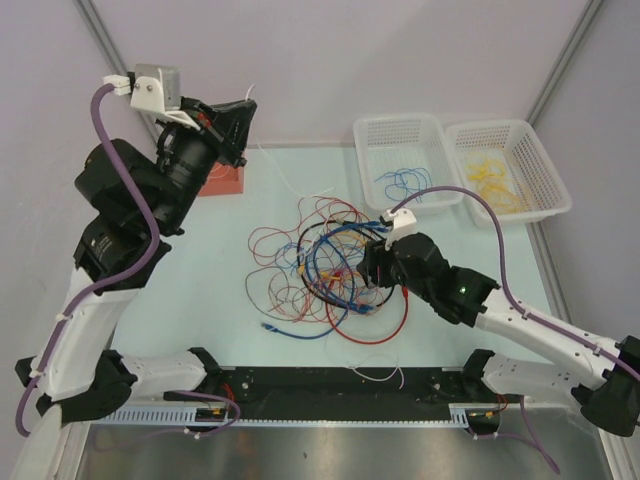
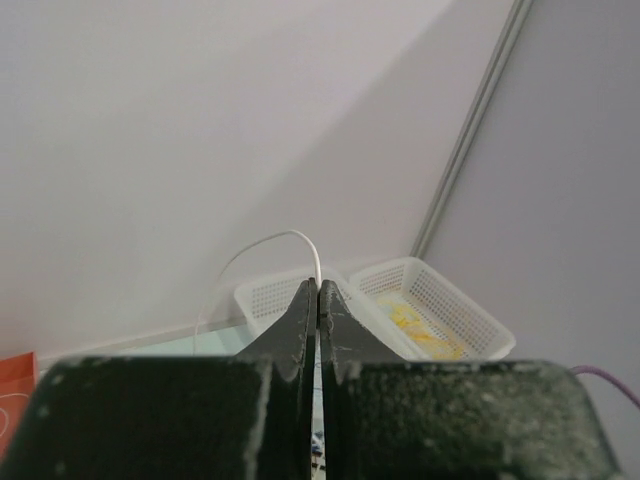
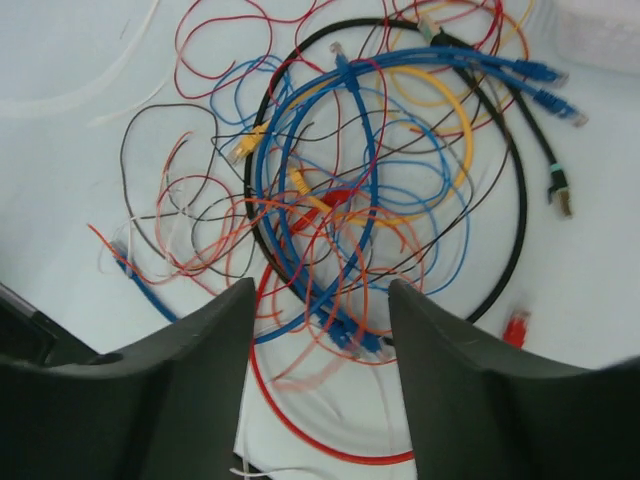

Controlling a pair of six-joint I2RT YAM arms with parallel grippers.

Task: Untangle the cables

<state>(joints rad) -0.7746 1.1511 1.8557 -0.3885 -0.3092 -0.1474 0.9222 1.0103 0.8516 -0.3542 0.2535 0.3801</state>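
**Tangle mid-table, open room left and near**

Table (image 1: 200,290): bare ground left of the cables (image 1: 330,270) and along the near edge. The cables are heaped at centre. Far right stand the blue-wire basket (image 1: 362,160) and the yellow-wire basket (image 1: 548,165), side by side. Red basket (image 1: 230,180) far left. Right gripper (image 3: 320,300) low over the heap's right side, jaws wide. Left gripper (image 2: 316,288) raised above the red basket, jaws pinched on a white wire (image 2: 262,240).
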